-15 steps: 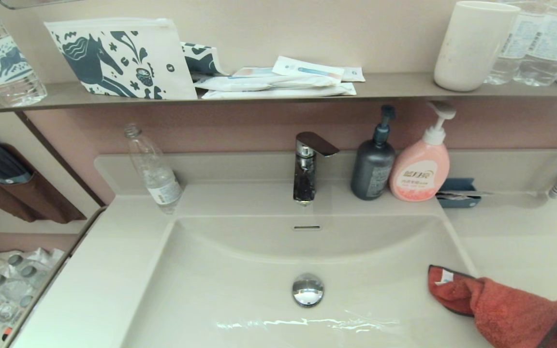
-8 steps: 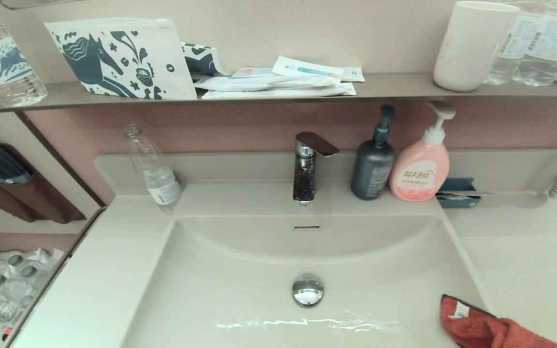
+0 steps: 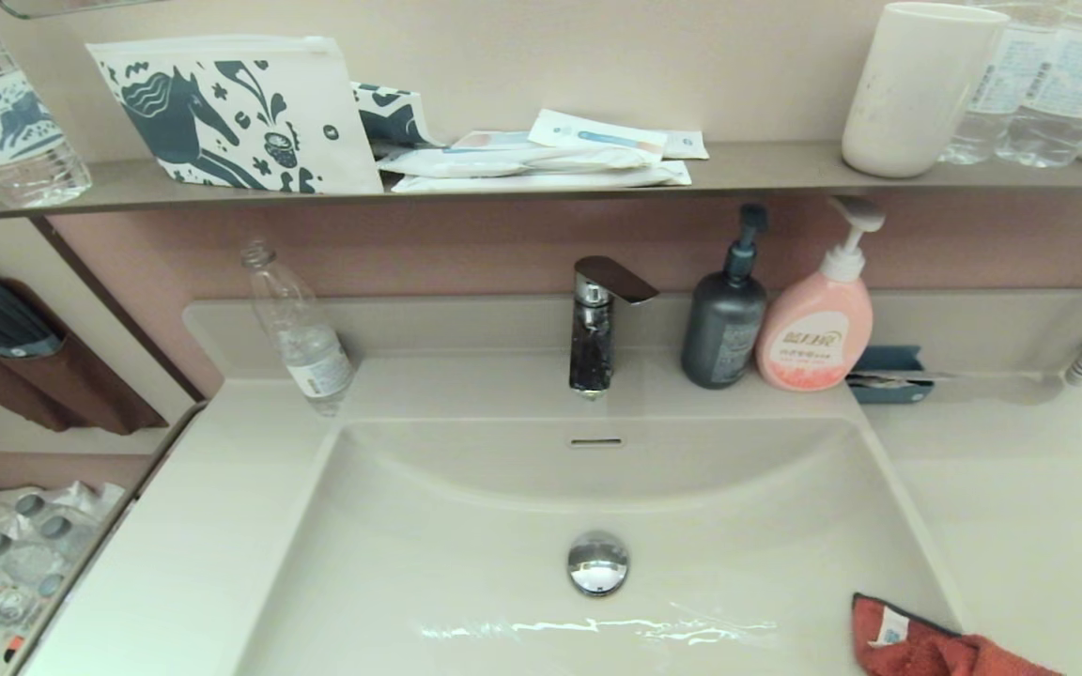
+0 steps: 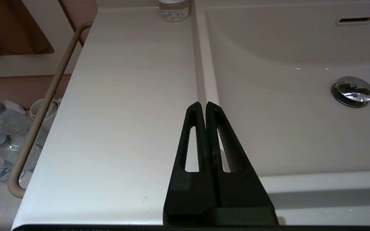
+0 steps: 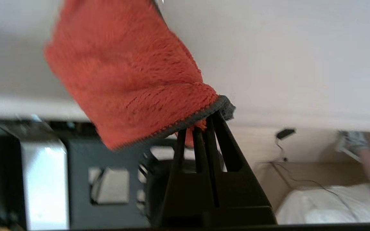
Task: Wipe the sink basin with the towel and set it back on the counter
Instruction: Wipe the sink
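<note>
A small orange-red fluffy terry towel (image 5: 130,80) with a dark grey edge hangs limp from the right tool (image 5: 201,128), whose fingers are pinched together on that grey hem. In the head view only its end shows, low over the near right corner of the glossy off-white sink basin (image 3: 466,526). It looks light and soft, likely to fold and drag; the stitched hem gives the firmest hold. The left tool (image 4: 203,107) hovers closed and empty over the off-white counter (image 4: 124,96).

I see the towel (image 3: 926,648) at the sink basin's (image 3: 466,526) near right corner. The faucet (image 3: 597,324) stands behind the basin, two pump bottles (image 3: 776,319) to its right.
</note>
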